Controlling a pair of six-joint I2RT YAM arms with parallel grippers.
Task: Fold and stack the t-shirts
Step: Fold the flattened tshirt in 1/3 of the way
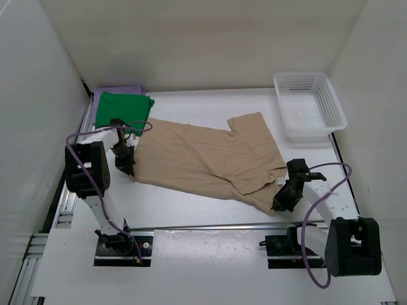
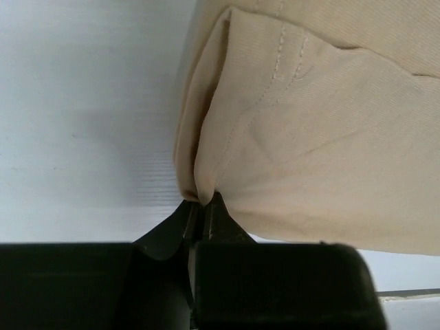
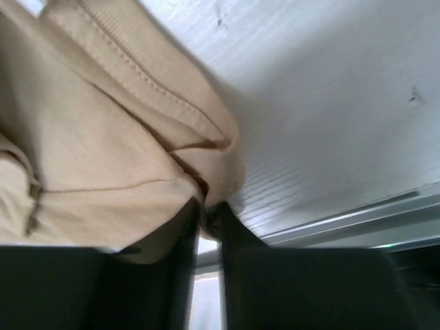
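Left gripper (image 2: pixel 203 210): clamped on tan shirt (image 1: pixel 210 159) hem corner.
Right gripper (image 3: pixel 206 213): pinched shut on the collar end (cloth bunched).
Green shirt (image 1: pixel 124 109): lay folded atop purple shirt (image 1: pixel 117 91).

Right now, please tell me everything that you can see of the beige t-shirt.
The beige t-shirt is soft plain cloth with short sleeves and stitched hems. It lies spread, slightly wrinkled, slanted across the white table, hem to the left, collar with a small white label to the right. The left pincer is shut on its near left corner, the right pincer on its near right edge.
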